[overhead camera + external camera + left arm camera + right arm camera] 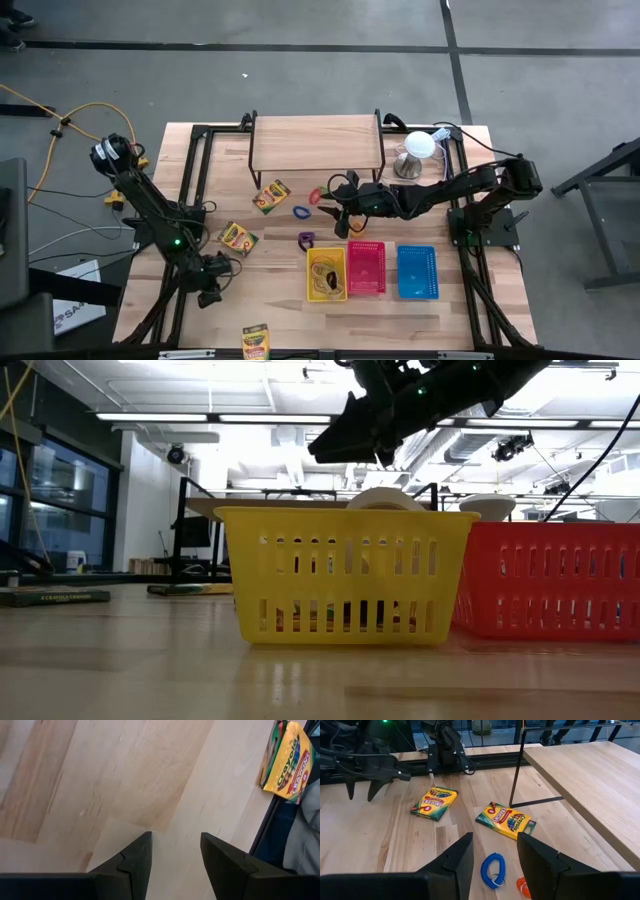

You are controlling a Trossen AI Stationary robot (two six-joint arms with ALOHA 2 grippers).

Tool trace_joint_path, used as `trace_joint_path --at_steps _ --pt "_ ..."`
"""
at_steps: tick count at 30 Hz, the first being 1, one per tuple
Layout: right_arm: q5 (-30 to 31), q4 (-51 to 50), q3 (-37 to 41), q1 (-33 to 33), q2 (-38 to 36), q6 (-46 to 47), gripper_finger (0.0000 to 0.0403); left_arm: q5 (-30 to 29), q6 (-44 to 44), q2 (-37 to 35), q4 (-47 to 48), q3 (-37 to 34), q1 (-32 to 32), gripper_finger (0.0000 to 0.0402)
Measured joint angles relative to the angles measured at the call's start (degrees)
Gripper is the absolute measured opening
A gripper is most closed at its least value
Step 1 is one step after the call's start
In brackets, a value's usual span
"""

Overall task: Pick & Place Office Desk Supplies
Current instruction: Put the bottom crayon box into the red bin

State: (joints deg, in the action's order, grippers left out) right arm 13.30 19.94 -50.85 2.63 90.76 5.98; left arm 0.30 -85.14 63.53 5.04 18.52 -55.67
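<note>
Three baskets: yellow basket (326, 273) holds supplies; both end effectors (172, 852) (495, 855) spread, empty.

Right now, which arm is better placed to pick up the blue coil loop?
Right. The right gripper hangs open near the blue coil, which lies just ahead of its fingers. The left gripper is open over bare wood near the table's front left.

We see a light wooden table (280, 320), a raised wooden shelf on black wire legs (316, 142), a white dome on a metal base (417, 152), and yellow (311, 283), red (366, 268) and blue (417, 272) slotted plastic baskets side by side.
</note>
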Motion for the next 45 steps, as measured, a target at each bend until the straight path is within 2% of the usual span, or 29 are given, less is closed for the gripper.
trace_joint_path --at_steps 7,13,18,23,45 --pt "0.0 0.0 0.0 0.0 0.0 0.0 0.014 -0.4 2.1 0.0 -0.3 0.0 0.5 0.0163" --pt "0.0 0.0 0.0 0.0 0.0 0.0 0.014 -0.2 11.5 0.0 -2.9 0.0 5.4 0.0163" --pt "0.0 0.0 0.0 0.0 0.0 0.0 0.014 3.6 20.1 0.0 -7.6 0.0 10.3 0.0163" --pt "0.0 0.0 0.0 0.0 0.0 0.0 0.014 7.6 24.7 0.0 -11.0 0.0 13.5 0.0163" --pt "0.0 0.0 0.0 0.0 0.0 0.0 0.014 7.9 25.2 0.0 -12.0 0.0 14.0 0.0163"
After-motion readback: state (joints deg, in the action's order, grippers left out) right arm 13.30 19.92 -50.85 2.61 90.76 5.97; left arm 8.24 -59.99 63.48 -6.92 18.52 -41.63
